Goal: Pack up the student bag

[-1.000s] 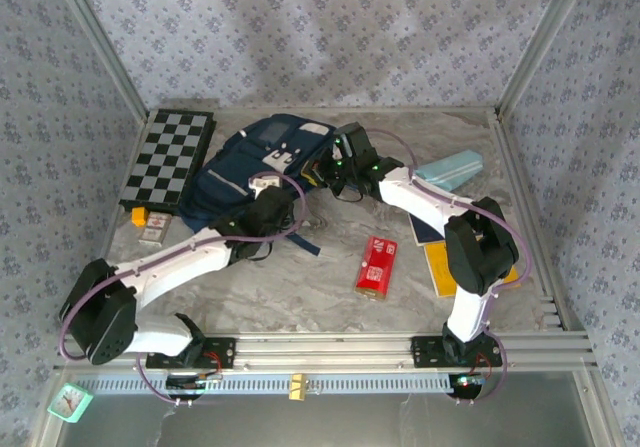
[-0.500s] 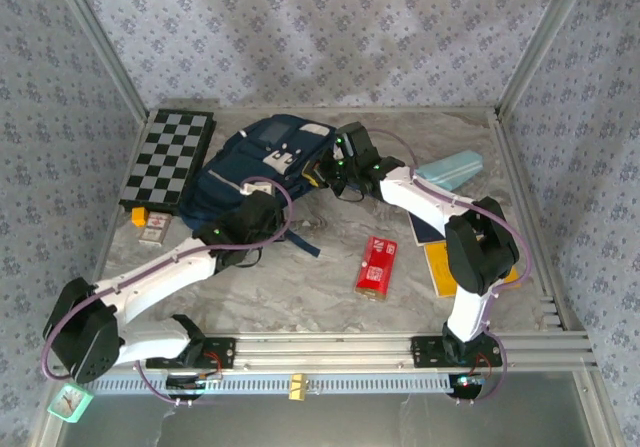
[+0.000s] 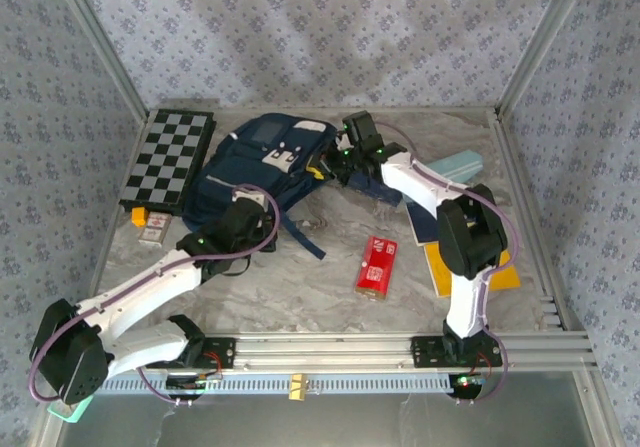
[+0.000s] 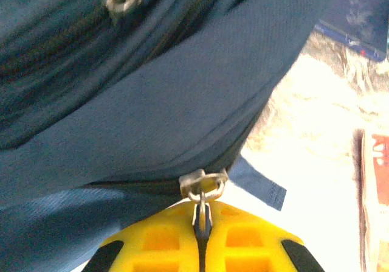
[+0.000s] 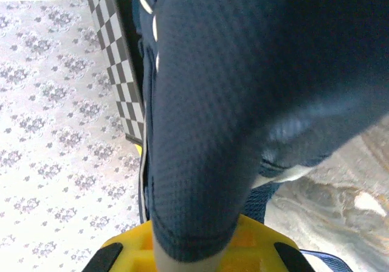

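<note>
– Left gripper state?
– I've got it pinched shut on a zipper pull at the near edge of the student bag; yellow fingers meet on the metal tab
– Right gripper?
– I see it clamped on a fold of the bag's navy fabric, right side of the bag
– Bag position?
– far-left part of the table, just beside the chessboard; red box lies apart, nearer the arm bases
</note>
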Robot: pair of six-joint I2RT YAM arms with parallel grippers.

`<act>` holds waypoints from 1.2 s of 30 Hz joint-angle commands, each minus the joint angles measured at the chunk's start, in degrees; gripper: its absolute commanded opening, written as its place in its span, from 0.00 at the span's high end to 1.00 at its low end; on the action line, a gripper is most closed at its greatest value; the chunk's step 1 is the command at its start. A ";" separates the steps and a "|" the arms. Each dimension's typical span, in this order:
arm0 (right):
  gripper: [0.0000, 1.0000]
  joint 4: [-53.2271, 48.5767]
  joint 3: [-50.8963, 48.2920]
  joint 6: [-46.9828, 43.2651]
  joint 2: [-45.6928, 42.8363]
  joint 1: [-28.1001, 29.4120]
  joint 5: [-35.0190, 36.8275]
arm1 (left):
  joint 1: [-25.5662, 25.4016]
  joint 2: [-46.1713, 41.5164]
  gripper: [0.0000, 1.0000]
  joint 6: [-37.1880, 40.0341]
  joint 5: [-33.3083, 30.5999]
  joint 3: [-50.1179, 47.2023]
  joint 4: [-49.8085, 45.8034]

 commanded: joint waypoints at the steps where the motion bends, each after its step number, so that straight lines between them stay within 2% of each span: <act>1: 1.00 -0.56 4.92 -4.45 2.01 -4.50 1.24 | -2.01 2.36 1.00 1.02 4.32 0.19 -1.99; 2: 1.00 -0.94 5.15 -4.78 2.18 -4.97 0.84 | -2.62 3.96 1.00 1.15 4.41 1.28 -1.60; 4: 0.93 -0.86 4.65 -5.61 1.76 -5.30 -0.28 | -3.99 6.55 1.00 1.27 4.20 2.82 0.29; 7: 0.78 -2.18 1.95 -8.28 -0.49 -4.92 -0.83 | -4.90 10.05 1.00 0.77 3.44 4.35 4.38; 10: 0.57 0.17 -4.52 -8.28 -4.23 -5.56 -2.88 | -4.89 13.33 1.00 0.17 1.88 5.54 6.79; 12: 0.48 -1.52 -7.24 -10.00 -6.92 -5.94 -3.50 | -4.86 14.71 1.00 0.35 2.45 6.66 7.31; 14: 0.43 -3.74 -10.47 -11.58 -10.20 -5.95 -2.20 | -4.81 15.38 1.00 0.58 3.00 7.28 7.62; 16: 0.38 -1.49 -15.82 -10.23 -13.76 -5.03 -1.39 | -4.88 15.50 1.00 0.83 3.25 7.65 7.44; 22: 0.35 9.88 -27.12 -1.07 -15.50 -0.14 -0.44 | -4.82 15.85 1.00 1.24 3.58 8.41 7.26; 27: 0.35 18.81 -27.24 5.35 -10.77 3.53 1.25 | -4.91 15.93 1.00 1.44 4.53 8.77 7.08; 29: 0.35 19.49 -25.19 5.33 -8.25 4.87 2.55 | -4.95 16.11 1.00 1.70 5.17 8.94 7.08; 31: 0.38 20.21 -23.49 5.79 -5.19 5.91 2.81 | -5.06 16.36 1.00 1.98 5.83 9.33 7.15; 33: 0.45 23.25 -22.97 6.76 -2.81 6.29 1.78 | -5.14 16.68 1.00 2.49 6.33 9.83 6.69; 36: 0.57 22.57 -23.32 5.21 -2.54 6.03 3.22 | -5.19 16.82 1.00 3.39 6.43 10.71 5.04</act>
